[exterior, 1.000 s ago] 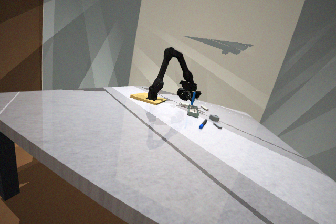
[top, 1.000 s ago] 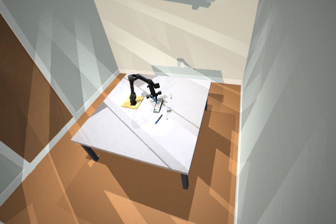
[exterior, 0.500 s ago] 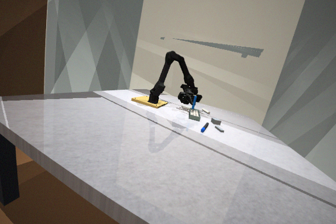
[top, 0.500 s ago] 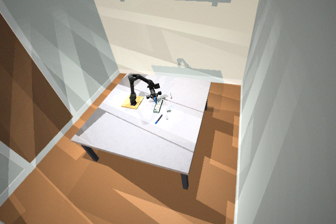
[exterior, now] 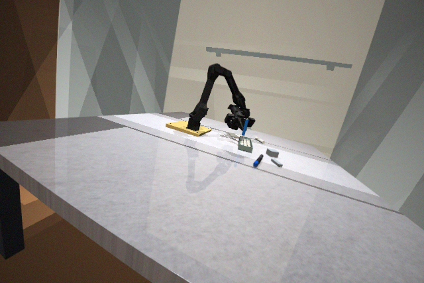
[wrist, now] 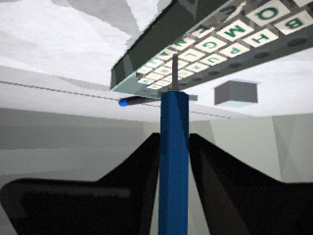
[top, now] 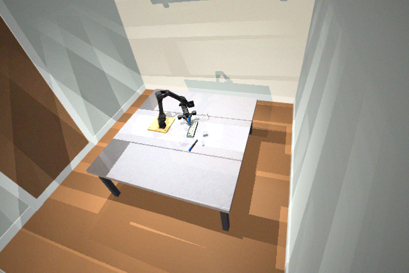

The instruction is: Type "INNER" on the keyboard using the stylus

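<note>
1. A black arm (top: 163,101) is seen mounted on a yellow base plate (top: 153,127), left of centre on the pale worktop (top: 171,177) in the top view.
2. The end effector (exterior: 241,122) is clamped on the blue stylus (exterior: 244,126); in the wrist view, the stylus (wrist: 173,162) is shown running up the middle of the frame between the two dark fingers.
3. The stylus is held nearly upright, slightly tilted in the exterior view, with its thin grey tip (wrist: 174,73) pointed at the keyboard (exterior: 245,144).
4. The keyboard (wrist: 205,46) is seen across the upper right of the wrist view, with white keys bearing green letters; the tip lies over a key near the middle of the visible rows, but whether the key is touched cannot be told, and the letter under the tip cannot be read.
5. In the top view, the keyboard (top: 192,128) is placed just right of the base plate, directly below the end effector (top: 188,118).
6. A second blue-tipped pen (exterior: 258,160) is seen lying flat on the worktop, below and right of the keyboard in the exterior view and apart from it.
7. Two small grey blocks (exterior: 272,152) (exterior: 276,162) are seen just right of that pen.
8. A small white piece (exterior: 260,140) is seen beyond the keyboard, to its upper right.
</note>
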### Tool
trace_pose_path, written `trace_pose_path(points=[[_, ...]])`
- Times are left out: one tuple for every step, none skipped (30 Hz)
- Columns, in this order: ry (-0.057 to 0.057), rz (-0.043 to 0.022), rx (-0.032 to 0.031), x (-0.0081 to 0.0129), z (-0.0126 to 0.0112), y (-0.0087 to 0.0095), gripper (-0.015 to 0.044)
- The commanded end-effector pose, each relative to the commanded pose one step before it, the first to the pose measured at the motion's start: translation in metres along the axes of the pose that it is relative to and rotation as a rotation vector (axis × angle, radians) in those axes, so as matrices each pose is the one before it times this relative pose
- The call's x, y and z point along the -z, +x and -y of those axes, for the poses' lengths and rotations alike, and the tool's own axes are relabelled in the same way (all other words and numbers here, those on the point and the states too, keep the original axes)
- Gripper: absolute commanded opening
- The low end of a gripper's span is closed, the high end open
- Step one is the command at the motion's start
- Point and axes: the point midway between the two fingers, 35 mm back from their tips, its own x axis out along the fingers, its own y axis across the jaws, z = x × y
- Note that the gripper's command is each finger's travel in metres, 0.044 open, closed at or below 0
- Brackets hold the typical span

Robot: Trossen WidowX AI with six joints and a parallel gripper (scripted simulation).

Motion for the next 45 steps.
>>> trace_pose_path(points=[[0.0049, -0.00112, 0.00385, 0.01803, 0.00026, -0.00998, 0.0081], [0.0000, 0.00000, 0.00000, 0.00309, -0.00022, -0.00174, 0.0081], [0.0000, 0.00000, 0.00000, 0.00104, -0.00009, -0.00058, 0.0081], [0.0000, 0.00000, 0.00000, 0.00000, 0.00000, 0.00000, 0.0081], [0.0000, 0.00000, 0.00000, 0.00000, 0.00000, 0.00000, 0.0081], [0.0000, 0.00000, 0.00000, 0.00000, 0.00000, 0.00000, 0.0081], [0.0000, 0.00000, 0.00000, 0.00000, 0.00000, 0.00000, 0.0081], [0.0000, 0.00000, 0.00000, 0.00000, 0.00000, 0.00000, 0.0081], [0.0000, 0.00000, 0.00000, 0.00000, 0.00000, 0.00000, 0.0081], [0.0000, 0.00000, 0.00000, 0.00000, 0.00000, 0.00000, 0.0081], [0.0000, 0.00000, 0.00000, 0.00000, 0.00000, 0.00000, 0.0081], [0.0000, 0.00000, 0.00000, 0.00000, 0.00000, 0.00000, 0.0081], [0.0000, 0.00000, 0.00000, 0.00000, 0.00000, 0.00000, 0.0081], [0.0000, 0.00000, 0.00000, 0.00000, 0.00000, 0.00000, 0.0081], [-0.0012, 0.00161, -0.00239, -0.00159, -0.00098, 0.00088, 0.0084], [0.0000, 0.00000, 0.00000, 0.00000, 0.00000, 0.00000, 0.0078], [0.0000, 0.00000, 0.00000, 0.00000, 0.00000, 0.00000, 0.0071], [0.0000, 0.00000, 0.00000, 0.00000, 0.00000, 0.00000, 0.0064], [0.0000, 0.00021, 0.00008, 0.00037, -0.00029, 0.00051, 0.0038], [0.0001, 0.00040, 0.00016, 0.00076, -0.00060, 0.00105, 0.0012], [0.0001, 0.00047, 0.00024, 0.00105, -0.00084, 0.00144, 0.0000], [0.0001, 0.00047, 0.00033, 0.00138, -0.00111, 0.00186, 0.0000], [0.0001, 0.00037, 0.00043, 0.00175, -0.00141, 0.00231, 0.0000], [0.0002, 0.00012, 0.00055, 0.00214, -0.00176, 0.00277, 0.0000], [0.0002, -0.00030, 0.00064, 0.00244, -0.00205, 0.00307, 0.0000], [0.0002, -0.00079, 0.00067, 0.00254, -0.00218, 0.00312, 0.0000], [0.0002, -0.00129, 0.00065, 0.00257, -0.00225, 0.00307, 0.0000], [0.0001, -0.00179, 0.00061, 0.00259, -0.00232, 0.00302, 0.0000], [0.0001, -0.00185, 0.00046, 0.00215, -0.00197, 0.00245, 0.0000], [0.0000, -0.00128, 0.00026, 0.00131, -0.00122, 0.00146, 0.0000], [0.0000, -0.00045, 0.00008, 0.00044, -0.00041, 0.00048, 0.0000], [0.0000, 0.00000, 0.00000, 0.00000, 0.00000, 0.00000, 0.0000], [0.0000, 0.00009, -0.00005, -0.00099, 0.00000, 0.00057, 0.0000], [0.0000, 0.00015, -0.00008, -0.00167, -0.00002, 0.00095, 0.0000], [0.0000, 0.00023, -0.00012, -0.00250, -0.00006, 0.00143, 0.0000], [0.0000, 0.00025, -0.00014, -0.00268, -0.00011, 0.00153, 0.0000], [0.0000, 0.00028, -0.00016, -0.00308, -0.00018, 0.00175, 0.0000], [0.0000, 0.00032, -0.00018, -0.00340, -0.00027, 0.00193, 0.0000], [0.0000, 0.00023, -0.00013, -0.00243, -0.00024, 0.00138, 0.0000], [0.0000, 0.00008, -0.00005, -0.00083, -0.00009, 0.00047, 0.0000], [0.0000, 0.00000, 0.00000, 0.00000, 0.00000, 0.00000, 0.0000], [0.0000, 0.00000, 0.00000, 0.00000, 0.00000, 0.00000, 0.0000], [0.0000, 0.00000, 0.00000, 0.00000, 0.00000, 0.00000, 0.0000], [0.0000, 0.00000, 0.00000, 0.00000, 0.00000, 0.00000, 0.0000], [0.0000, 0.00000, 0.00000, 0.00000, 0.00000, 0.00000, 0.0000]])
